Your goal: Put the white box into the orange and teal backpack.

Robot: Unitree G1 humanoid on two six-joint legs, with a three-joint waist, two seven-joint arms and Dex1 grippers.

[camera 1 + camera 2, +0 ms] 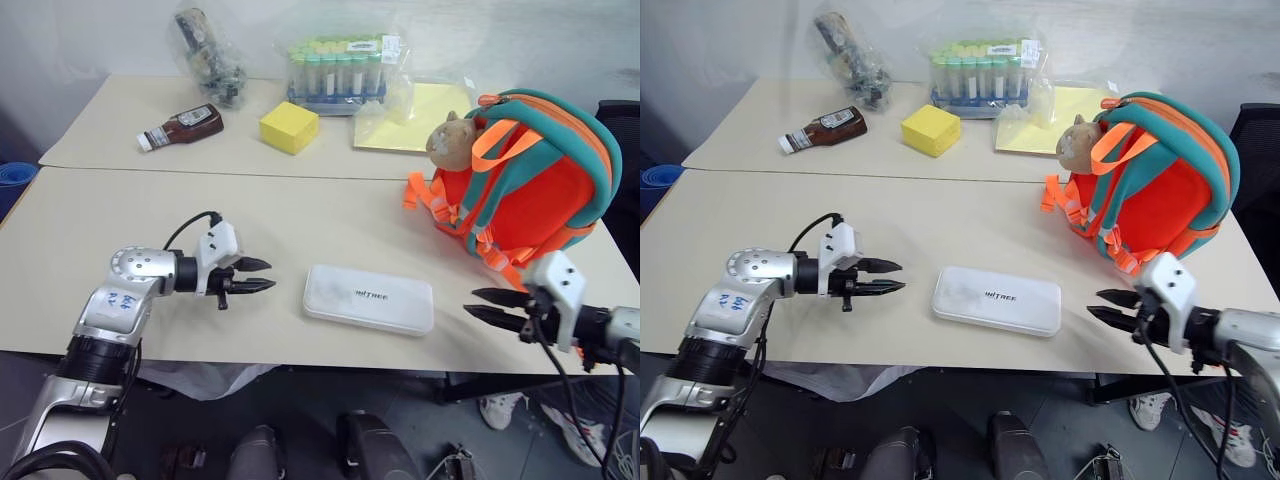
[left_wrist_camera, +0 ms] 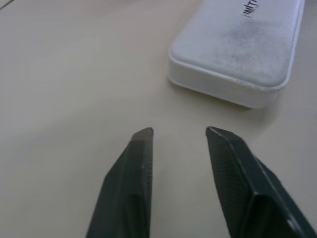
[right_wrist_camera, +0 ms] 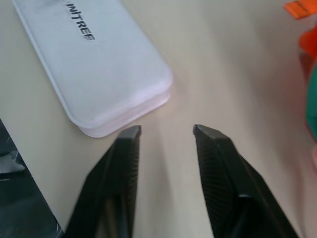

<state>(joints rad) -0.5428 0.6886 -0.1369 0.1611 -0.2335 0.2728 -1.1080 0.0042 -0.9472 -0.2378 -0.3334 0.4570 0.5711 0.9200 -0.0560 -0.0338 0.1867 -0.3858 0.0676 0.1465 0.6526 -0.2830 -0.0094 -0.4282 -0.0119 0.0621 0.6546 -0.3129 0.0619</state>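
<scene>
From the head views, the box [image 1: 369,298] lay flat near the table's [image 1: 120,240] front edge, between the two grippers and touched by neither. The left gripper [image 1: 262,277] pointed at its left end from a short way off; the right gripper [image 1: 484,305] pointed at its right end, also apart from it. The backpack [image 1: 530,180] stood upright at the table's right, behind the right gripper, a plush toy [image 1: 447,140] hanging on its front. Whether its top was unzipped could not be told from here. Farther back sat a yellow block [image 1: 289,126], a sauce bottle [image 1: 182,128] and a rack of tubes [image 1: 336,72].

The likely trouble, as I judge it: the box is wide, flat and smooth, so a pinch from one end could let it pivot or slide off the near edge. A closed or slack backpack mouth could also block it.

In the left wrist view, the left gripper's fingers [image 2: 130,188] stood narrowly spread with bare table between them, holding nothing; the box's rounded end lay ahead, slightly off their line.

In the right wrist view, the right gripper's fingers [image 3: 115,183] were likewise a little apart and empty over the table, the box's corner just ahead of one tip and an orange strap [image 3: 300,8] at the frame's far corner.
</scene>
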